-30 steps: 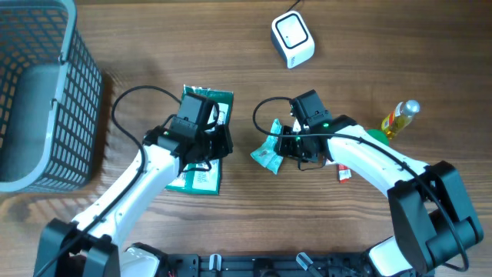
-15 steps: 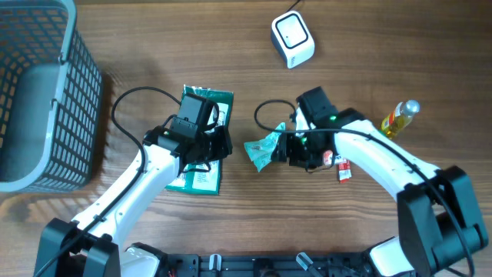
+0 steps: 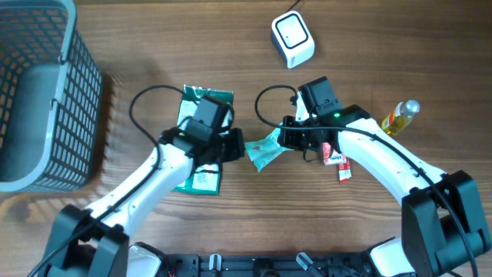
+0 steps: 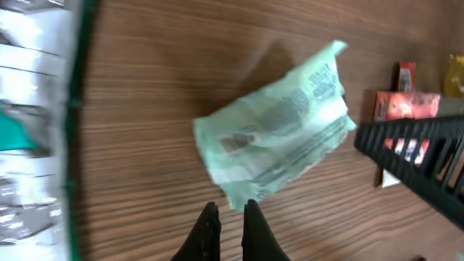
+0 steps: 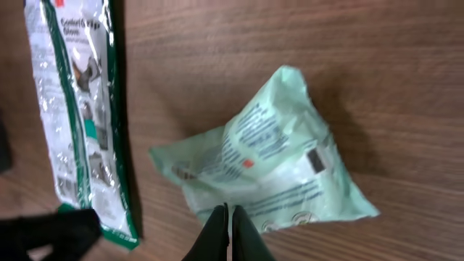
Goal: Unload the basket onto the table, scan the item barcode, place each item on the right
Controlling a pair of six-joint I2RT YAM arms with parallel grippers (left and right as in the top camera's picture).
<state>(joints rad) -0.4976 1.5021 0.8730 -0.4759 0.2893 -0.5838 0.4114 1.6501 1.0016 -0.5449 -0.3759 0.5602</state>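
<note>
The item, a crumpled mint-green packet [image 3: 265,151], is held up between my two grippers above the wooden table. My right gripper [image 3: 286,141] holds its right corner. In the right wrist view that gripper [image 5: 228,209] is shut, its tips over the near edge of the packet [image 5: 268,159]. A small dark printed block [image 5: 315,160] faces up. My left gripper [image 3: 237,146] is shut and empty just left of the packet; its tips [image 4: 230,210] stop short of the packet [image 4: 279,130]. The white scanner [image 3: 292,40] stands at the back.
A green-and-white flat packet [image 3: 207,97] lies under my left arm. A grey mesh basket [image 3: 46,92] fills the far left. Small red packets [image 3: 338,159] and a yellow oil bottle [image 3: 400,117] sit to the right, behind my right arm.
My left gripper has moved right, up to the mint packet. My right gripper moved the packet a little left, opened, then shut, and has shifted slightly back.
</note>
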